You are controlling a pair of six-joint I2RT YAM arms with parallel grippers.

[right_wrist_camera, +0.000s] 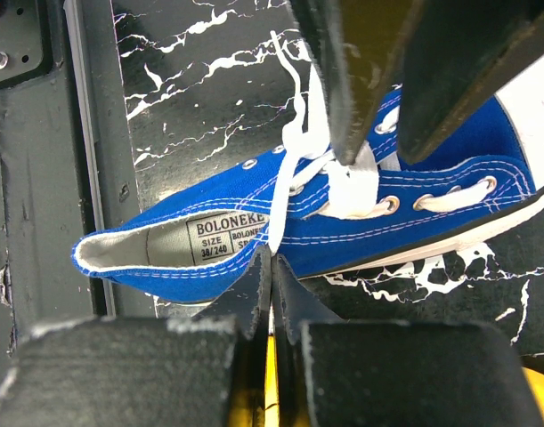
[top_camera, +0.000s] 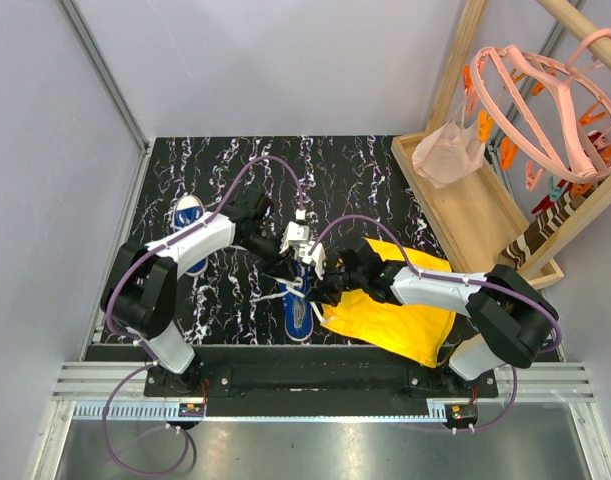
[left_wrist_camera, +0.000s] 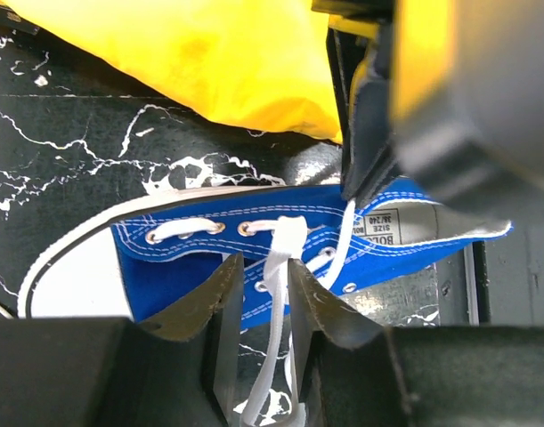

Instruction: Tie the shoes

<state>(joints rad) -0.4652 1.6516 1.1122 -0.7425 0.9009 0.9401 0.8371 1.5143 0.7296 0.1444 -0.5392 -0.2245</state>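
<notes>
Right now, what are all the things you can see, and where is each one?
shoes: two, blue with white toes; one mid-table, one far left beside the left arm.
laces: white, on the middle shoe.
cloth: one, yellow, right of the middle shoe.
table: one, black with white veins.
rack: one, wooden, far right.
hanger: one, pink, at the rack.
bag: one, pale pink, by the rack.
left fingers: dark, apart, a lace between them.
right fingers: dark, shut on a lace.
</notes>
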